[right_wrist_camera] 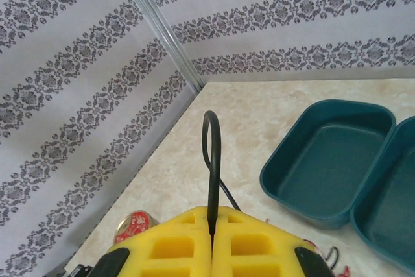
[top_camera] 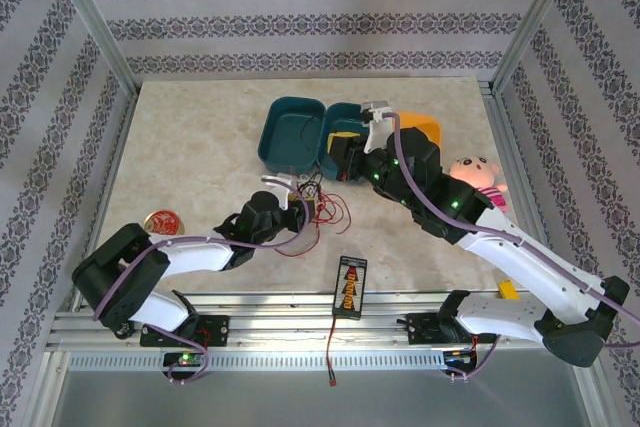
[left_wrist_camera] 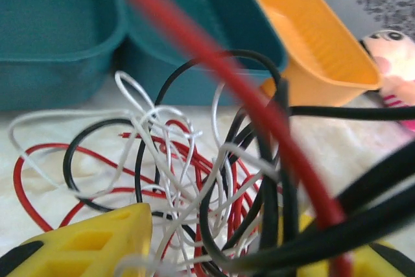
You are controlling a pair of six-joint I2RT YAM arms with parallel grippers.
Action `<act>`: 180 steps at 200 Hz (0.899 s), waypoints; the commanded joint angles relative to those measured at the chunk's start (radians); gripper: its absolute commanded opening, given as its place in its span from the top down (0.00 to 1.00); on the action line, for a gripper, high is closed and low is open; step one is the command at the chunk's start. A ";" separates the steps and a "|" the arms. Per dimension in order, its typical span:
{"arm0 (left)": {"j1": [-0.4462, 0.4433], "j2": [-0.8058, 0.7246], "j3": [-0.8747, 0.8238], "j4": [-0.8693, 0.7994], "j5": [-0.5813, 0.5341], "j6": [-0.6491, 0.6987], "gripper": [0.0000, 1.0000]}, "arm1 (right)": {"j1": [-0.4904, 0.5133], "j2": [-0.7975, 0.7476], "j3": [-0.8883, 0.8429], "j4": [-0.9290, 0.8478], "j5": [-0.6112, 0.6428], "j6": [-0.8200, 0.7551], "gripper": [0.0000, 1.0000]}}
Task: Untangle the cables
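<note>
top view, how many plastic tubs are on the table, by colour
teal rounded plastic tubs: 2
orange plastic tub: 1
total: 3

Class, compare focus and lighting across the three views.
Left wrist: the red cable crossing close to the lens is blurred, the tangle of cables behind it sharper. Right wrist: the black cable pinched in the right tool is crisp. Top external: even light, faint shadows.
</note>
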 commanded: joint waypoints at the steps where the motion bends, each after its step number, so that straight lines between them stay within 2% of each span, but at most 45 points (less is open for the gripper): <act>1: -0.005 -0.037 -0.056 -0.046 -0.100 -0.045 0.53 | 0.012 -0.029 0.053 0.003 0.050 -0.043 1.00; 20: -0.004 -0.058 -0.082 -0.055 -0.100 -0.048 0.50 | 0.010 -0.038 0.051 -0.009 0.089 -0.057 1.00; 53: 0.002 -0.088 -0.107 -0.090 -0.132 -0.066 0.50 | 0.007 -0.067 0.054 -0.021 0.139 -0.092 1.00; 66: 0.006 -0.095 -0.113 -0.090 -0.140 -0.072 0.59 | 0.007 -0.078 0.060 -0.025 0.147 -0.098 1.00; 91: 0.015 -0.090 -0.113 -0.090 -0.149 -0.087 0.70 | 0.005 -0.088 0.074 -0.034 0.136 -0.101 1.00; 114: 0.021 -0.071 -0.106 -0.086 -0.145 -0.107 0.85 | 0.005 -0.088 0.080 -0.045 0.127 -0.102 1.00; 138: 0.025 -0.060 -0.104 -0.061 -0.118 -0.102 0.87 | 0.004 -0.088 0.074 -0.043 0.125 -0.098 1.00; 148: 0.025 -0.060 -0.102 -0.041 -0.088 -0.086 0.81 | 0.004 -0.085 0.073 -0.040 0.121 -0.097 1.00; 168: 0.025 -0.078 -0.080 -0.005 0.018 -0.023 0.46 | 0.004 -0.067 0.073 -0.039 0.113 -0.095 1.00; 180: 0.023 -0.099 -0.057 -0.002 0.088 0.011 0.29 | 0.004 -0.056 0.077 -0.040 0.109 -0.093 1.00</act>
